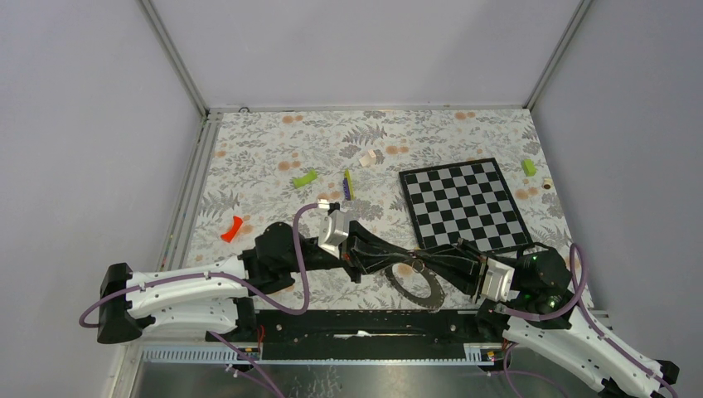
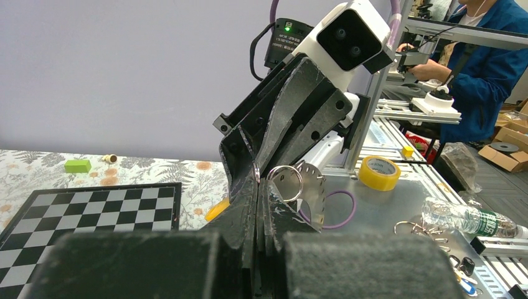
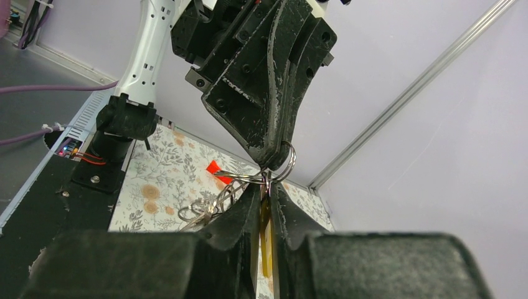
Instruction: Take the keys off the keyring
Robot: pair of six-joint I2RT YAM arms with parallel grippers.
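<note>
Well, from the top camera my left fingers (image 1: 409,262) and my right fingers (image 1: 431,268) meet tip to tip over the near edge of the desk (image 1: 265,149), just in front of the chessboard (image 1: 464,207). The keyring (image 1: 427,300), a big silvery hoop, hangs in the air from that meeting point, well above the desk. Well apart from it on the desk are a lime-green block (image 1: 304,178), a yellow-green and purple stick (image 1: 348,184) and a red piece (image 1: 232,229).

From my left wrist, my left fingers (image 2: 257,187) are pressed fully together. A small wire ring (image 2: 285,167) stands out just beside their tips, and they appear to pinch it. My right fingers (image 2: 251,169) slant down from above to touch the same spot. The chessboard (image 2: 93,212) lies off to the left, with a lime-green block (image 2: 77,166) beyond it.

From my right wrist, my right fingers (image 3: 264,194) are nearly closed, with only a thin slit between them. The yellow-tagged key (image 3: 268,243) sits in that slit, gripped as far as I can tell. My left fingers (image 3: 269,161) reach down from above, closed, with the small wire ring (image 3: 291,163) looped at their tip. A silvery tangle of rings (image 3: 205,208) hangs just to the left, and the red piece (image 3: 215,167) lies on the desk beyond.
</note>
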